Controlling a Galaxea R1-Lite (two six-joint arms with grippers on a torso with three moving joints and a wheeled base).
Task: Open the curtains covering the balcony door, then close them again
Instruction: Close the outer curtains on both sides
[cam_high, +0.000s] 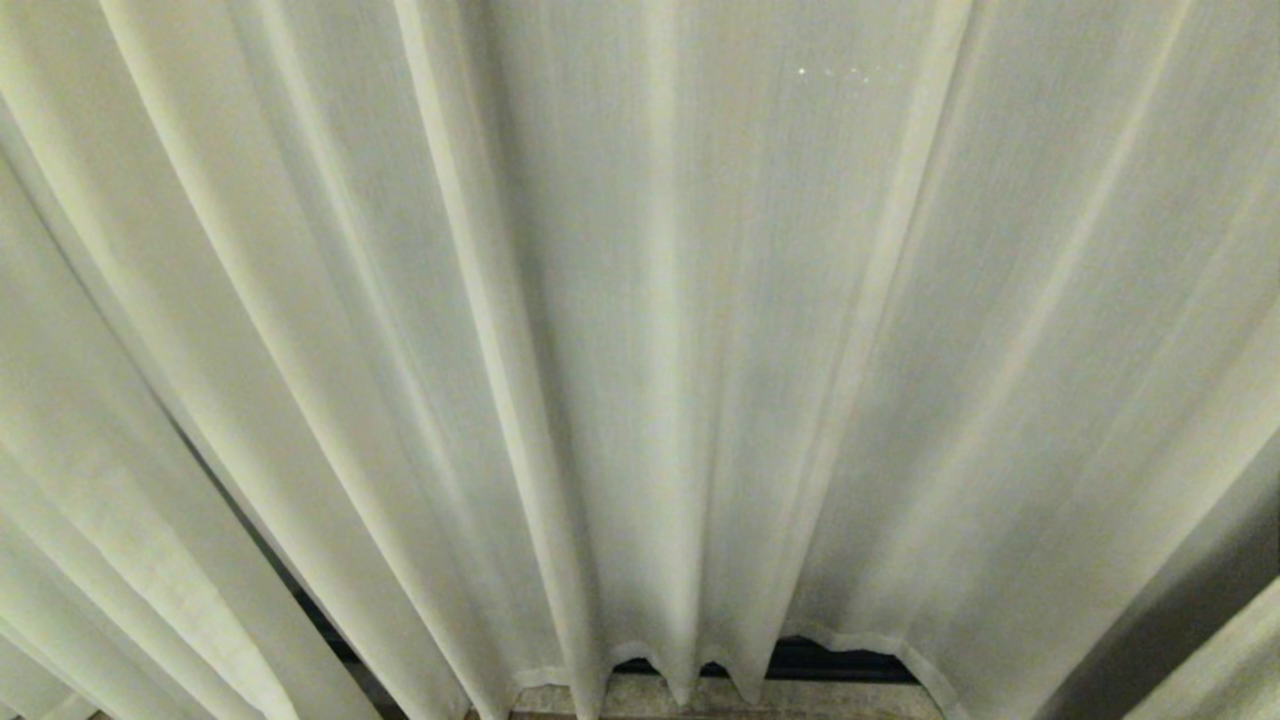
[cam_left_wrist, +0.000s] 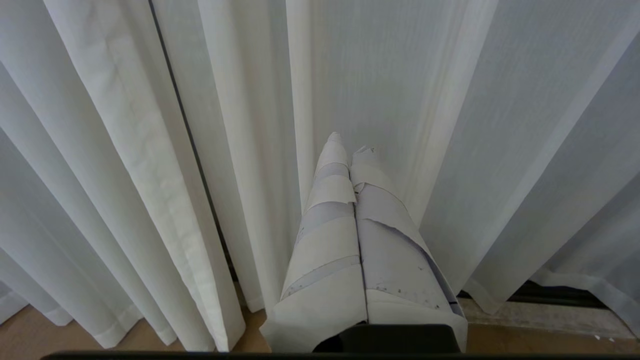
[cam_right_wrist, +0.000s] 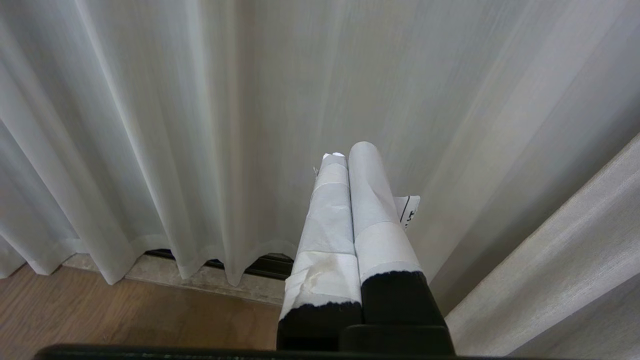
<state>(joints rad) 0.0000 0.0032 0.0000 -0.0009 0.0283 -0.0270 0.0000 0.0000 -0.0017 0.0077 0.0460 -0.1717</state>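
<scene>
Tape-wrapped left gripper (cam_left_wrist: 350, 142) and right gripper (cam_right_wrist: 350, 150), both pressed together and empty, point at the curtains (cam_high: 640, 350) hanging just ahead, at twelve o'clock.

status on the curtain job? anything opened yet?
Done: nothing visible; the curtains hang fully drawn, only a dark strip shows under the hem. In hand: nothing; left gripper and right gripper point at the fabric, jaws shut, holding none. Left: open the curtains, then close them.
</scene>
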